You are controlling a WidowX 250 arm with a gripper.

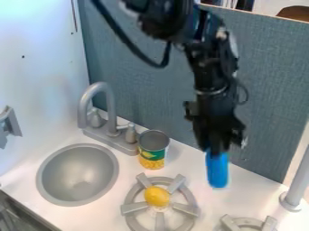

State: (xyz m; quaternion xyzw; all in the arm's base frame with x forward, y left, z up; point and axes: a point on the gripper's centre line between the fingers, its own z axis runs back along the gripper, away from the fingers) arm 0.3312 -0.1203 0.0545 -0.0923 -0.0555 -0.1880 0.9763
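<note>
The black gripper hangs down near the back wall, on the right side of the view. Its fingers are closed in on a long blue thing with a round bottom end, and they hide its top part. The blue thing points almost straight down over the white bench — I cannot tell if it touches it. To the left, well apart from it, a corn can stands upright just beside the gray tap. The can is green and yellow, and its top looks open. Nearer the front, a yellow lemon sits in the middle of a gray stove ring. A round gray sink is set into the bench on the left. Part of one more stove ring shows at the bottom edge — and a gray post stands to the right of it.
</note>
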